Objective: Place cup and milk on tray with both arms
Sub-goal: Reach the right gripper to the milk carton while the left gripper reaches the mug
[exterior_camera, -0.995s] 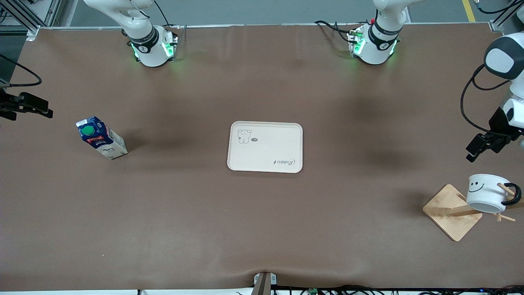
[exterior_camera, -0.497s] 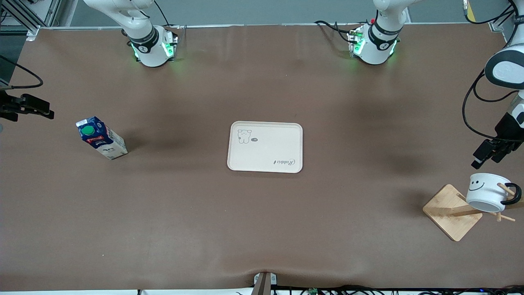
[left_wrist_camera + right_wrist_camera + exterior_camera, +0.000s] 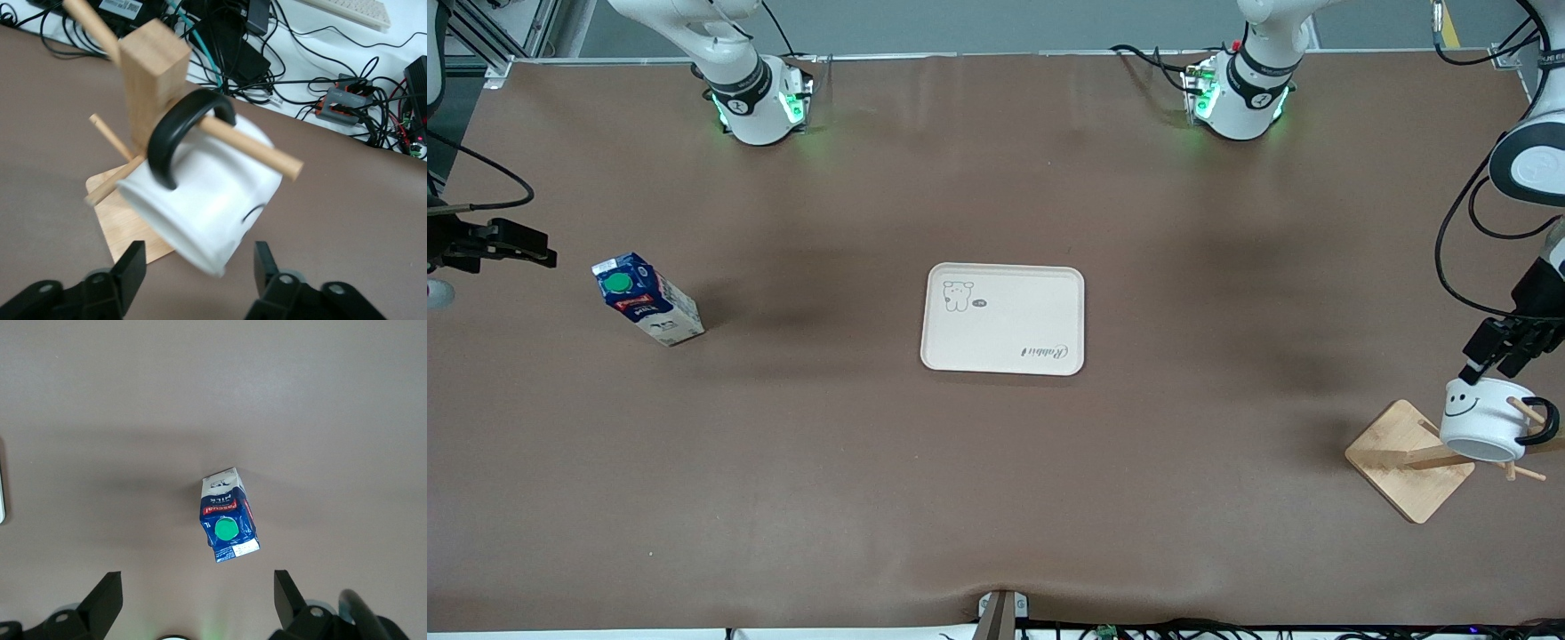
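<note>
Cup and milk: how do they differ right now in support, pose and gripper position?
The cup hangs tilted by its handle on a peg of the wooden rack; the milk lies on its side on the table. The left gripper is open, close beside the cup; the right gripper, also open, is over the table, clear of the milk. Neither is gripped nor on the tray.

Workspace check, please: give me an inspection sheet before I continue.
Surface: brown table mat.
Job's things: cup hangs by its handle on a rack peg; milk on its side near the right arm's end; tray holds nothing.
Clutter: wooden rack.
Grippers: left gripper open just above the cup; right gripper open above the milk.
Cables: bundles off the table edge.
Surroundings: white bench with a keyboard and electronics.
</note>
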Controlling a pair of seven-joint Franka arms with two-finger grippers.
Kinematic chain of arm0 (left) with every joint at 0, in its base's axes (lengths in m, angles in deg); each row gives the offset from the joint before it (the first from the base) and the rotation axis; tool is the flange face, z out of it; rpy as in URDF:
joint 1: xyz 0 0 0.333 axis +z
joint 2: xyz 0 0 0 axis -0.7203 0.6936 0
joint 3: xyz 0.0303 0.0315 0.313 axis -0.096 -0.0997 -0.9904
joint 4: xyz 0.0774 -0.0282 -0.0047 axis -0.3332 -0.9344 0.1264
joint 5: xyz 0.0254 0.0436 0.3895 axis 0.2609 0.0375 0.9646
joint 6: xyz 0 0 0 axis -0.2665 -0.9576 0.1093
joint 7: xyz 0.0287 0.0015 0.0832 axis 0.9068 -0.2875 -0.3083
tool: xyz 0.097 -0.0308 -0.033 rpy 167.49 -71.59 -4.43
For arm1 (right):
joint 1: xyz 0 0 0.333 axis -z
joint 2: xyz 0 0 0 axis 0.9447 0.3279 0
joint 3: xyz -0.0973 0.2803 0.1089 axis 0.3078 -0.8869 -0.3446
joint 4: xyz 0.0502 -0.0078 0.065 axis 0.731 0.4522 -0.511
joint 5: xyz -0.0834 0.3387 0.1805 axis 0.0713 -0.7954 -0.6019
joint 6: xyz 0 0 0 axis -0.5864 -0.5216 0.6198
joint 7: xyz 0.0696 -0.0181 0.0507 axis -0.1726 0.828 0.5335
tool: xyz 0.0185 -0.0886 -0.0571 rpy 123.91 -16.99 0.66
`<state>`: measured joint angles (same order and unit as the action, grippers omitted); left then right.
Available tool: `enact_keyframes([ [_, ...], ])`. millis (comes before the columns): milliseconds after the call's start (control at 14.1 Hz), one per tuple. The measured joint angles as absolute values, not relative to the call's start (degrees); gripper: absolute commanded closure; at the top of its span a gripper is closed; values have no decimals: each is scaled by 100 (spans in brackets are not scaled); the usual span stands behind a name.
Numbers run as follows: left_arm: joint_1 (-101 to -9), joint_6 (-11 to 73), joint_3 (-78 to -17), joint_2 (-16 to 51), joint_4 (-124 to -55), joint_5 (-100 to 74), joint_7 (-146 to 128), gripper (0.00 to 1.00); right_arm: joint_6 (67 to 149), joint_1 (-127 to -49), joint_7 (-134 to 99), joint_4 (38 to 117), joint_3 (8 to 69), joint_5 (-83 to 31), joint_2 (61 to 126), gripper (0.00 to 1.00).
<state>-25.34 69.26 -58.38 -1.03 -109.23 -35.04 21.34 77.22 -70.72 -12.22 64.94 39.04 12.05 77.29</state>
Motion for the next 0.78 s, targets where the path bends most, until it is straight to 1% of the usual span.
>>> enact_keyframes([
  [426,-2551,6926,-5778,231,-10609,-3507,2497,42,7736,-7066,-1222,6495,3898,1205,7835,0],
  [568,-2549,6926,-5780,316,-10542,-3510,2587,47,7756,-7065,-1221,6496,3898,1205,8015,0],
  [710,-2557,6926,-5769,354,-10516,-3511,2601,57,7790,-7061,-1187,6494,3900,1205,8212,0],
  [781,-2559,6922,-5754,356,-10514,-3517,2602,57,7791,-7063,-1108,6494,3899,1206,8283,0],
])
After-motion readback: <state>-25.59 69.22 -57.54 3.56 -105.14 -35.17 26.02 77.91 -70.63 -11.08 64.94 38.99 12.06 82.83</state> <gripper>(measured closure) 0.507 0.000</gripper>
